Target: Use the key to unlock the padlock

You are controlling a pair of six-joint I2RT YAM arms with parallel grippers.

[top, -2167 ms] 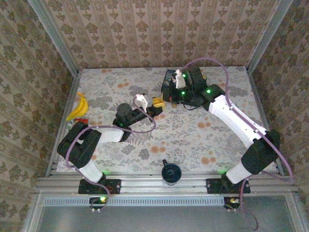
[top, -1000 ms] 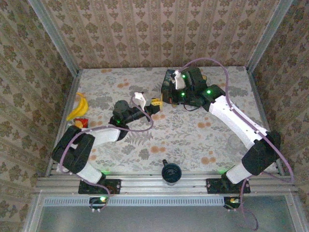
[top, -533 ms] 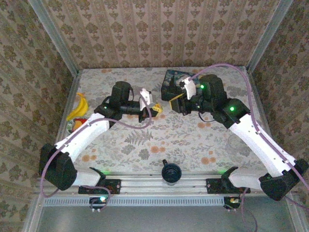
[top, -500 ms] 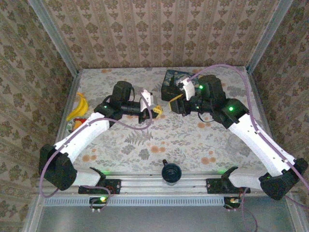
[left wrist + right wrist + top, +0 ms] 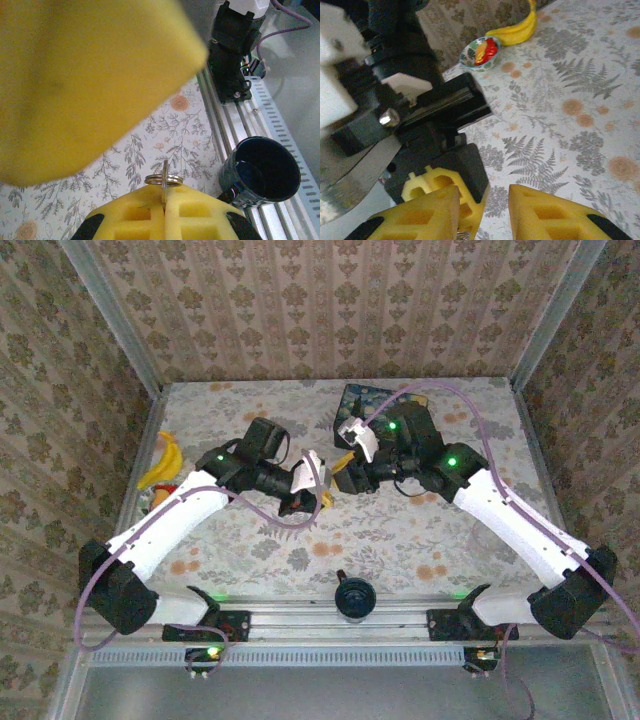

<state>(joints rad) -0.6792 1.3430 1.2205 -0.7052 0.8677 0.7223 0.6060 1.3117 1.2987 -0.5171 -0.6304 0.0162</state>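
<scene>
Left jaws are clamping the key (image 5: 164, 181) with its ring over the desk (image 5: 400, 530); right jaws are standing apart just beside them; cannot tell where the padlock is sitting

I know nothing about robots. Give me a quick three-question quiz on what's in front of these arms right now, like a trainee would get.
1. True or false: the left gripper is shut on a small silver key on a ring.
2. What sits beside the yellow banana? A) a small bowl holding red and yellow bits B) a brass padlock C) a spoon
3. Fill in: the dark glazed cup stands at the floral table's ___ edge.
Key: 1 true; 2 A; 3 near.
</scene>
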